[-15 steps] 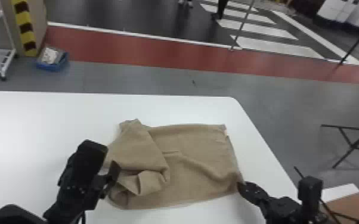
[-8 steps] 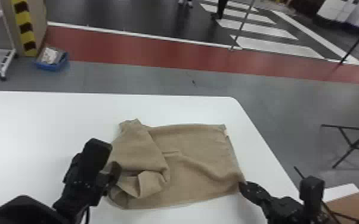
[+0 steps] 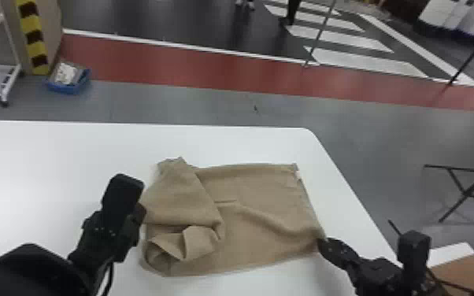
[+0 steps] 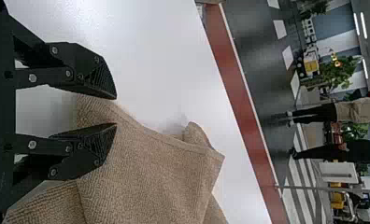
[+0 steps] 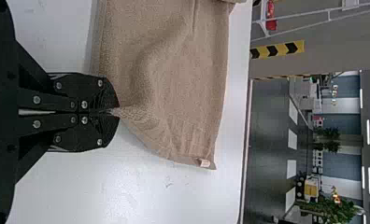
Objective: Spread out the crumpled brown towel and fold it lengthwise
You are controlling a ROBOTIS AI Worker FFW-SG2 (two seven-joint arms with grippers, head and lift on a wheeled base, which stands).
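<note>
While L end effector (image 3: 137, 216) ajar, R (image 3: 322, 242) tight on towel (image 3: 263, 197) (corner)

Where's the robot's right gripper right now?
In the head view, the right gripper is toward the lower right, pinching the near right corner of the brown towel at the white table.

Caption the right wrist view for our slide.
Right gripper pinching a corner of the brown towel on the white table.
</note>
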